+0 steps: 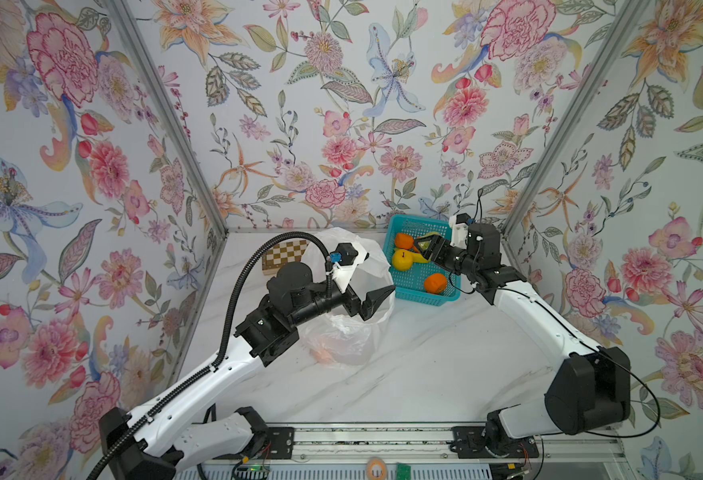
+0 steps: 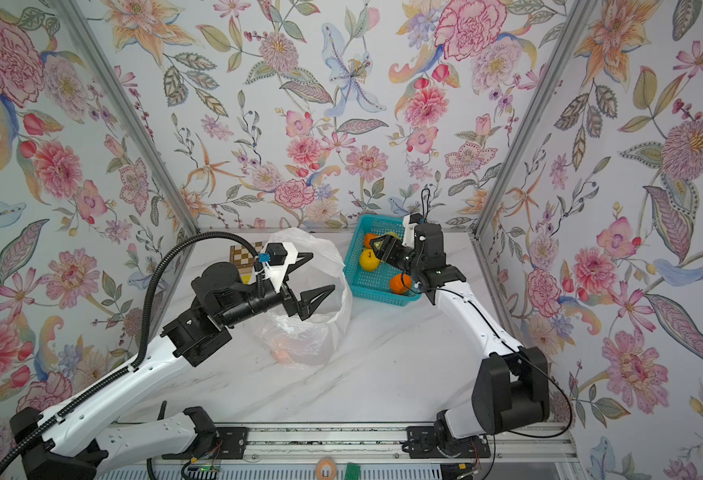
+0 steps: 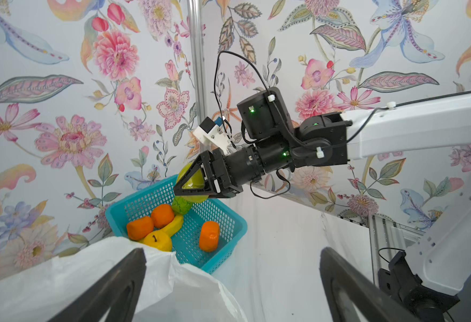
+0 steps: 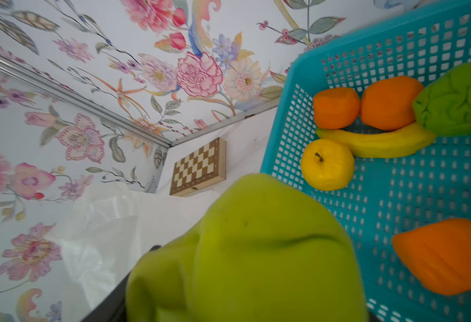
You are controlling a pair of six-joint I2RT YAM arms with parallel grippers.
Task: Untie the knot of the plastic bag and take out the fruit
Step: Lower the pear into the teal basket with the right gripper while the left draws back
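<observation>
Marble table (image 1: 424,374), plastic bag (image 1: 343,343) mouth-up (agape)

Worktop (image 1: 424,374): white, marble-patterned. Teal mesh basket (image 1: 414,280) sits at the back, a little right of centre. Yellow banana (image 4: 379,143) lies flat inside the basket, toward its far end. Wooden chessboard box (image 1: 285,254) lies flat and closed at the back left corner. Floral wallpaper (image 1: 341,104) covers the surrounding walls. Small orange-rimmed roll (image 1: 376,468) lies beyond the front edge.

The table (image 1: 424,365) lies open in front; plastic bag (image 1: 349,345) and basket (image 1: 414,282) crowd the back.
</observation>
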